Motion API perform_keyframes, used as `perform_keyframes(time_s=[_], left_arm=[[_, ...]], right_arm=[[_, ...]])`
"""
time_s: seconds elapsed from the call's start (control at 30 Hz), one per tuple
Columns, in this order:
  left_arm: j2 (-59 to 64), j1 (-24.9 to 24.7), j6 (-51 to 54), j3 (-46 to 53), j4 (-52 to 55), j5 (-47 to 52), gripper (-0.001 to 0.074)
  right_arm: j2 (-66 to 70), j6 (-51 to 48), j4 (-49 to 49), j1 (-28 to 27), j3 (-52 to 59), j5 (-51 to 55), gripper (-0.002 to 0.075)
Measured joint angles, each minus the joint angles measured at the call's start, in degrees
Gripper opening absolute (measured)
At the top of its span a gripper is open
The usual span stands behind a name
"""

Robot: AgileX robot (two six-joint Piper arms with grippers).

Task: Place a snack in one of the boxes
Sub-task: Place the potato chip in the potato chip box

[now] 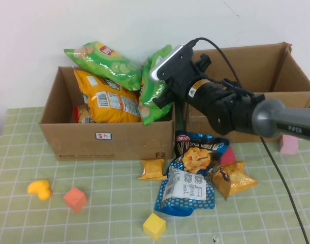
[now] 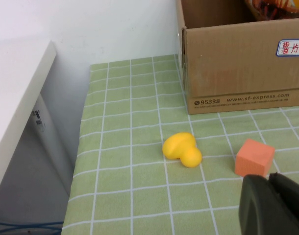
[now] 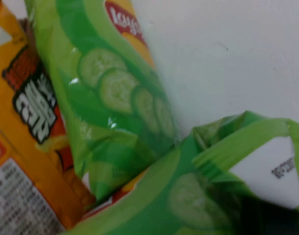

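Right claw: pressed together, pinching the green crinkled chip bag above the left brown cardboard box, at its 3 o'clock edge.
Left claw: shut, empty; hovers over the green checked worktop, orange cube at 12 o'clock.

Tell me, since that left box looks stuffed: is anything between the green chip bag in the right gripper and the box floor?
Yes. The right gripper, shut on the green chip bag, holds it at the left box's right end. An orange chip bag and another green bag are piled beside it, filling that box. The left gripper stays away.
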Motion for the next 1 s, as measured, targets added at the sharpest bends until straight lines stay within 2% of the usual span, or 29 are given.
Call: perform_keyframes(time_s=[0.27,0.37,0.47,0.63,0.73,0.87,1.0], left_arm=[[0.00,0.00,0.00,0.00,0.00,0.00,-0.0001],[0.00,0.00,0.00,0.00,0.00,0.00,-0.0001],[0.00,0.00,0.00,0.00,0.00,0.00,-0.0001],[0.00,0.00,0.00,0.00,0.00,0.00,-0.0001],[0.00,0.00,0.13,0.00,0.00,0.00,-0.0001],[0.00,0.00,0.13,0.00,0.00,0.00,-0.0001],[0.00,0.00,0.13,0.00,0.00,0.00,-0.0001]], right_arm=[[0.00,-2.78,-3.24,-0.28,-0.47,3.51,0.0008],[0.00,-2.65,-2.45,-0.37,-0.56,4.58,0.0043],[0.00,-0.69,-1.36,-0.37,-0.56,5.27,0.0148],[-0.59,5.39,0.34,-0.37,-1.81,10.66,0.0452],[-3.07,6.42,2.09,-0.37,-3.10,17.86,0.0529],[-8.41,6.65,2.23,-0.37,-3.61,27.58,0.0517],[-16.79,6.65,2.32,-0.37,-3.61,36.16,0.0365]])
